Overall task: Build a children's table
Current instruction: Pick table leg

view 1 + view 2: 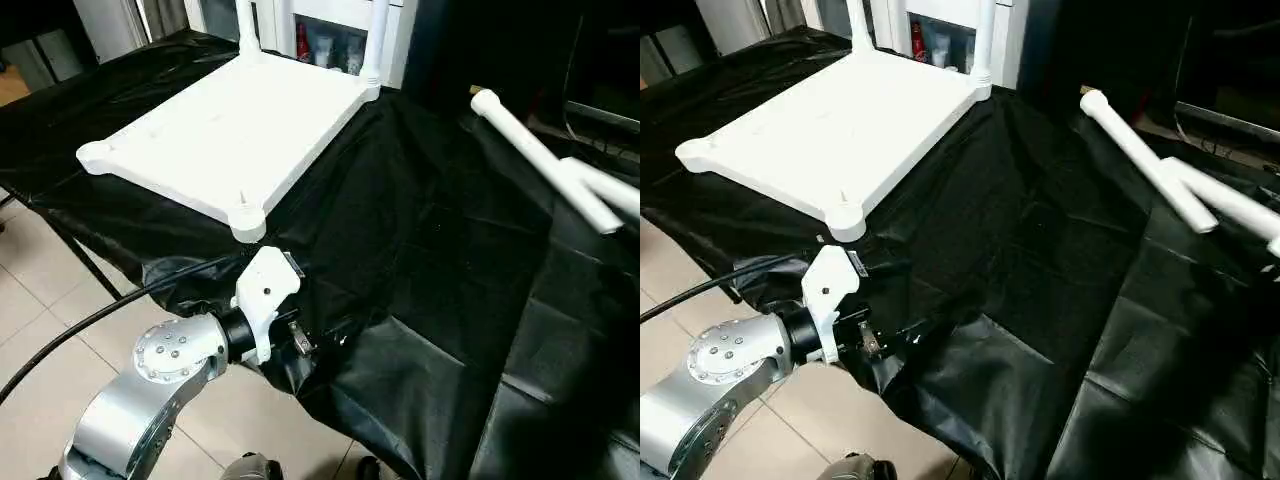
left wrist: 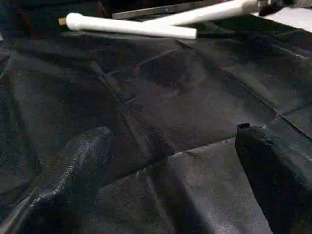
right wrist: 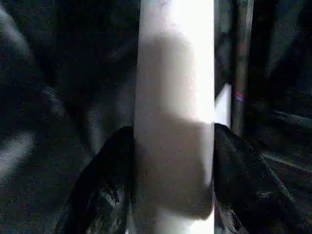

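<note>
Basically, the tabletop (image 1: 225, 125) lay underside up on the black cover (image 1: 420, 260), two legs already standing in its far corner sockets, the far-left leg (image 1: 246, 25) and the far-right leg (image 1: 375, 40); the two near sockets were still empty, so half the legs looked fitted. Right gripper (image 3: 170, 161) was clamped on a leg (image 3: 175, 97), one black finger on each side of the tube, presumably holding it ready for a socket. A second loose leg (image 1: 540, 160) lay on the cover at the right, crossing the other one, well apart from the tabletop. Left gripper (image 2: 161, 185) hung low near the cover's front edge, just below the near corner socket (image 1: 247, 220), fingers spread wide and holding nothing; both fingers (image 2: 273, 170) showed in the left wrist view. Likely free to steady the top or fetch a leg. Behind the top stood a white cabinet (image 1: 330, 30) with bottles inside. Loose, wrinkled cover folds and the left arm's cable (image 1: 90, 320) could snag a move.
</note>
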Controlling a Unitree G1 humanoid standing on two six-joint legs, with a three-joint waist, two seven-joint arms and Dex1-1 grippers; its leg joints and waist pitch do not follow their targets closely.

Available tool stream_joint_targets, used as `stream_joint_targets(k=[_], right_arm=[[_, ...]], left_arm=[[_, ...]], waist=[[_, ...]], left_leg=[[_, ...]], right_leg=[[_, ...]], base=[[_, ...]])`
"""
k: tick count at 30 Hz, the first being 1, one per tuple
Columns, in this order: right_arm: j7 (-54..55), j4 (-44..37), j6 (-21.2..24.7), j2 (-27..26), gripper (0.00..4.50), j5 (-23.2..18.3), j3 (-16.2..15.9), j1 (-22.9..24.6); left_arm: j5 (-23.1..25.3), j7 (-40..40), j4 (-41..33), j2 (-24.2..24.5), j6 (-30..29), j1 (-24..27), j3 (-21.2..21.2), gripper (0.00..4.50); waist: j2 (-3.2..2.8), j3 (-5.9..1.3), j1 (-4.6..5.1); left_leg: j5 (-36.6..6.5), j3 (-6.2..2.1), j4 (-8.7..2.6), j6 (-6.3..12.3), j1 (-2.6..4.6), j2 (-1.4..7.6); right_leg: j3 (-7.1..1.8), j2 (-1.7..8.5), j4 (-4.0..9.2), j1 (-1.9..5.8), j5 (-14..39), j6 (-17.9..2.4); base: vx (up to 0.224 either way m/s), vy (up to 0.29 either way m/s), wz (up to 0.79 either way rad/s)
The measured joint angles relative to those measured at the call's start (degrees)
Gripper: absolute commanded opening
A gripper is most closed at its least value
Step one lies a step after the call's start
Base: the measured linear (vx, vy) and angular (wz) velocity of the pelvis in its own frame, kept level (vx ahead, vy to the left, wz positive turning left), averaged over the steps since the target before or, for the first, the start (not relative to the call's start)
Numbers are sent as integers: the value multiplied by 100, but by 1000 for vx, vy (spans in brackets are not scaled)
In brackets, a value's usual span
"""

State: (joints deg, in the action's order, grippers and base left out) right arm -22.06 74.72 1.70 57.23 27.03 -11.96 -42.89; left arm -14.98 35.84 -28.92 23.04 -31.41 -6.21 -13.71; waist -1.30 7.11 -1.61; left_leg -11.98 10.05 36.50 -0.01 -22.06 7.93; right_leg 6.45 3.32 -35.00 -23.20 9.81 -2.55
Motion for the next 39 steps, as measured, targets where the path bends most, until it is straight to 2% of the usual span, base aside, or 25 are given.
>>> stream_joint_targets(k=[18, 30, 34, 39], right_arm=[[-239, -703, -68, -604, 188, -43, -94, 74], [-316, -1126, 22, -735, 188, -68, -111, 196], [-354, -1341, 35, -777, 188, -199, -70, 319], [-436, -1765, -57, -960, 188, -529, 165, 510]], left_arm=[[7, 20, 9, 87, 72, -3, 0, 450], [13, 4, 13, 128, 97, -3, 1, 450], [15, 3, 47, 129, 140, -3, 1, 450], [23, -18, 68, 122, 201, -19, 1, 450]], waist=[[-9, -11, -18], [-10, -12, -54], [-12, -13, -48], [-15, -15, -43]], left_leg=[[6, 0, 6, 8, 2, 2], [11, 2, 9, 16, -2, 4], [11, 2, 9, 15, -1, 4], [11, 2, 9, 15, 0, 6]], right_leg=[[0, 0, -6, 6, -4, -6], [0, 1, -7, 6, -4, -6], [0, 1, -7, 7, -4, -6], [0, 1, -10, 6, -4, -7]], base=[[0, 0, 0], [0, 0, 0], [0, 0, 0], [0, 0, 0]])
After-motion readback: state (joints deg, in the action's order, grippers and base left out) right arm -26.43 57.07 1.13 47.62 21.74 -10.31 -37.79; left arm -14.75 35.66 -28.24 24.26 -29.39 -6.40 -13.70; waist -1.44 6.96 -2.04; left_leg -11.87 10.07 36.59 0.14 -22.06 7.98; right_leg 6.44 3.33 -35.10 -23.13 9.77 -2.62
